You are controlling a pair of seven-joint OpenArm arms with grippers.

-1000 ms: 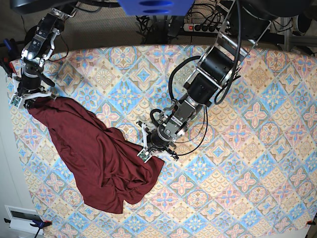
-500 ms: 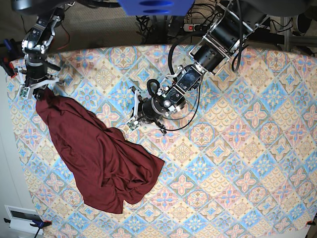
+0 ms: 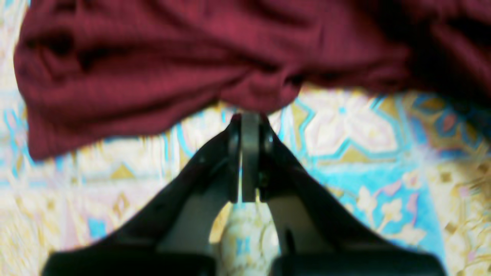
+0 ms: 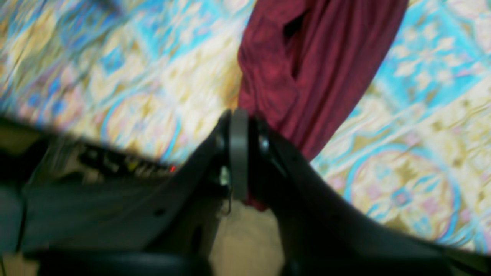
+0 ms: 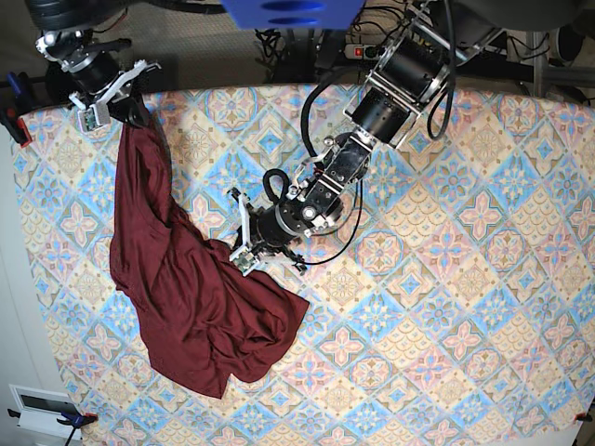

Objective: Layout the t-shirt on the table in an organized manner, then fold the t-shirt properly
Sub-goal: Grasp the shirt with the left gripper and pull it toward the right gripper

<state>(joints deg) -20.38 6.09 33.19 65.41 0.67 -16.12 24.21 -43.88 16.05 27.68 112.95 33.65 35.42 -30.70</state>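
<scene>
The right hand (image 5: 110, 105) was pinched on an end of the t-shirt (image 5: 186, 297) at the far edge of the surface (image 5: 446, 279), with a narrow band of cloth running from it down to the crumpled bulk. The left hand (image 5: 249, 249) was pressed together at the garment's edge — whether any cloth lay between its fingers could not be told. Done well, this spreading step would mean keeping the right grip firm and drawing evenly away from the heap — taut, not jerked.

Plain dark maroon t-shirt (image 5: 191, 297) on table (image 5: 465, 279) of pastel blue, pink, cream diamond tiles.
</scene>
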